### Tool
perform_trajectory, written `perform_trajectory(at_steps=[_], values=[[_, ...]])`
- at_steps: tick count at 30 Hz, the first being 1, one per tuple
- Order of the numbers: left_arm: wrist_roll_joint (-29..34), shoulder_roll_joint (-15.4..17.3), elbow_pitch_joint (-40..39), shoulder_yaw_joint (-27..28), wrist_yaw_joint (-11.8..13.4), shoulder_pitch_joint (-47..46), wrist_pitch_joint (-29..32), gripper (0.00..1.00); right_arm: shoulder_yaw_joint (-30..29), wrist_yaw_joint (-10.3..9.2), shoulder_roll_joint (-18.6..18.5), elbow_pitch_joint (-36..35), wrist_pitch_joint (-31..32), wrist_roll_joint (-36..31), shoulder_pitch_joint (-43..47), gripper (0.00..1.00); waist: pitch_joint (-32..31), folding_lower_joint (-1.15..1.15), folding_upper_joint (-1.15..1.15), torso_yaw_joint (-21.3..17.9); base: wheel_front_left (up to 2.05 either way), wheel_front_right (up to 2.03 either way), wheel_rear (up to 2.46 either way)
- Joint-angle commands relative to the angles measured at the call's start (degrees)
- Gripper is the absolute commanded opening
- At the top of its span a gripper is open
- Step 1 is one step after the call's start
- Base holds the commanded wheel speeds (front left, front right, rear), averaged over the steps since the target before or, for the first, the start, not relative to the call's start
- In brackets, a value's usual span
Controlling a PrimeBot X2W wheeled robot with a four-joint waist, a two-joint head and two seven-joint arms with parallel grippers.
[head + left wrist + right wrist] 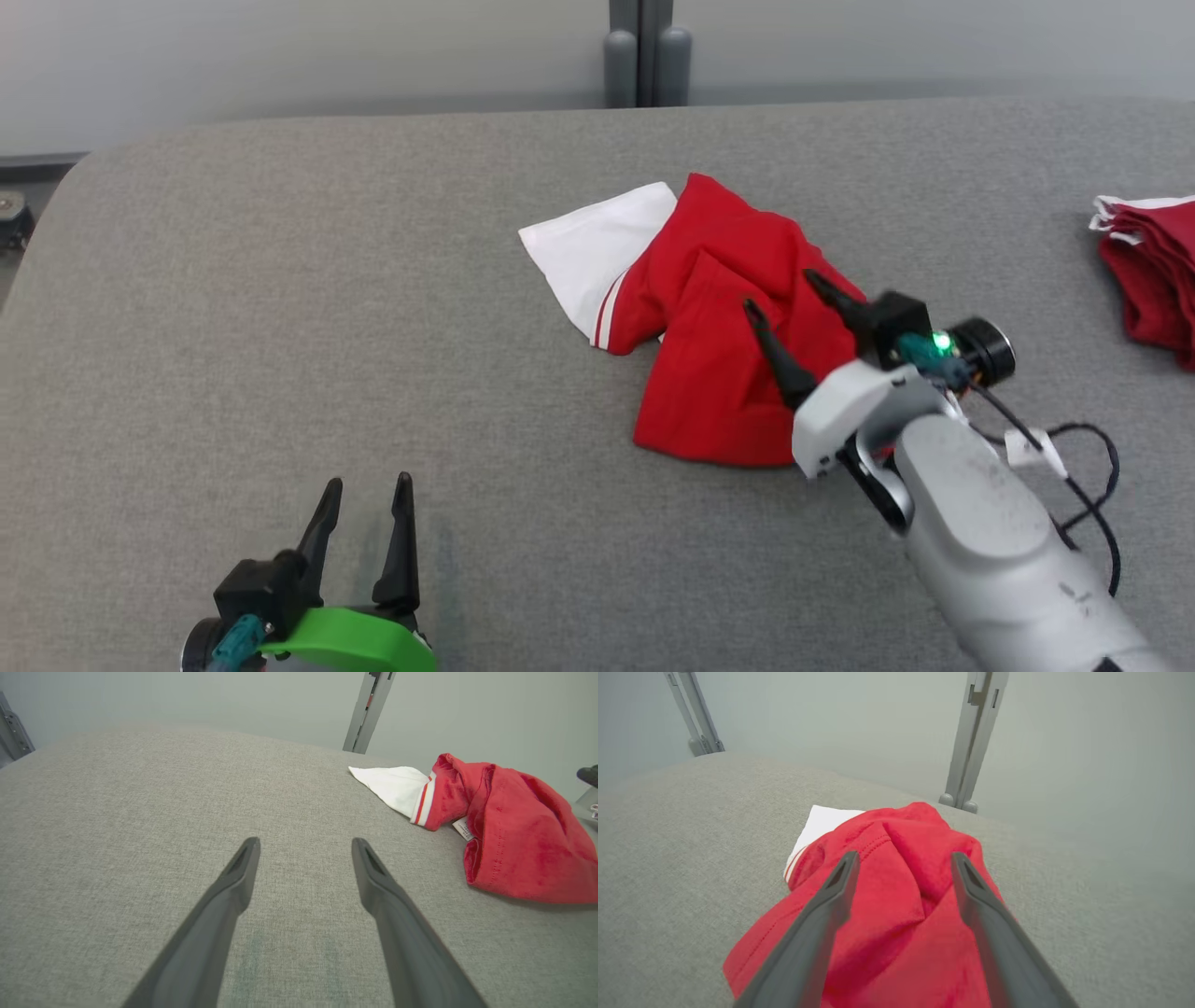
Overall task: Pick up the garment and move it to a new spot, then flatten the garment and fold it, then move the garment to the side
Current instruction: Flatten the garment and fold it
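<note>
By the near edge of the grey surface, left of middle, the left pincer is released, its fingers spread over bare fabric with nothing between them. The garment lies crumpled near the surface's middle, toward the far edge, well apart from that pincer: a red heap with a white, red-striped sleeve pointing left. A small white label shows at its fold, with print too small to read. The right pincer is released too, its fingers straddling the heap's right side from above; I cannot tell whether they touch it. A second red cloth pile sits at the right edge.
</note>
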Motion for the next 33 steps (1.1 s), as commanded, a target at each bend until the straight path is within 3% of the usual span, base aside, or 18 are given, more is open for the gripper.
perform_trajectory(at_steps=[1, 8, 14, 20, 31, 32, 33], values=[[-0.5, 0.2, 0.4, -0.2, -0.2, -1.4, 0.0, 1.0, 1.2, -0.09, -0.2, 1.6, 1.6, 1.8, -2.7, 1.0, 2.9, 0.0, 0.0, 3.1, 0.0, 0.0, 0.0], [-3.0, 0.2, 1.3, -3.4, -0.2, -4.9, 0.0, 1.0, 10.9, -0.09, -1.3, 9.8, 7.8, 6.4, -18.8, 1.0, 5.7, 0.0, 0.0, 8.5, 0.0, 0.0, 0.0], [-4.1, 0.1, 1.6, -5.4, -0.2, -6.4, 0.0, 1.0, 17.8, -0.09, -1.4, 16.1, 11.0, 9.8, -26.8, 1.0, 7.7, 0.0, 0.0, 12.8, 0.0, 0.0, 0.0], [-5.5, 0.1, 1.2, -7.3, -0.2, -7.6, 0.0, 1.0, 23.6, -0.09, -1.0, 24.3, 17.1, 16.0, -30.6, 1.0, 10.0, 0.0, 0.0, 17.3, 0.0, 0.0, 0.0], [-6.4, 0.1, 0.2, -8.9, -0.2, -8.6, 0.0, 1.0, 25.2, -0.1, -1.7, 33.5, 21.8, 20.2, -30.2, 1.0, 12.7, 0.0, 0.0, 20.1, 0.0, 0.0, 0.0], [-6.6, 0.1, 0.1, -8.8, -0.2, -8.6, 0.0, 1.0, 25.3, -0.11, -2.0, 34.6, 22.8, 19.9, -29.7, 0.6, 13.1, 0.0, 0.0, 20.1, 0.0, 0.0, 0.0], [-6.6, 0.1, 0.2, -8.8, -0.2, -8.6, 0.0, 1.0, 25.2, -0.11, -2.0, 35.0, 23.1, 20.0, -29.6, 0.31, 13.3, 0.0, 0.0, 20.0, 0.0, 0.0, 0.0]])
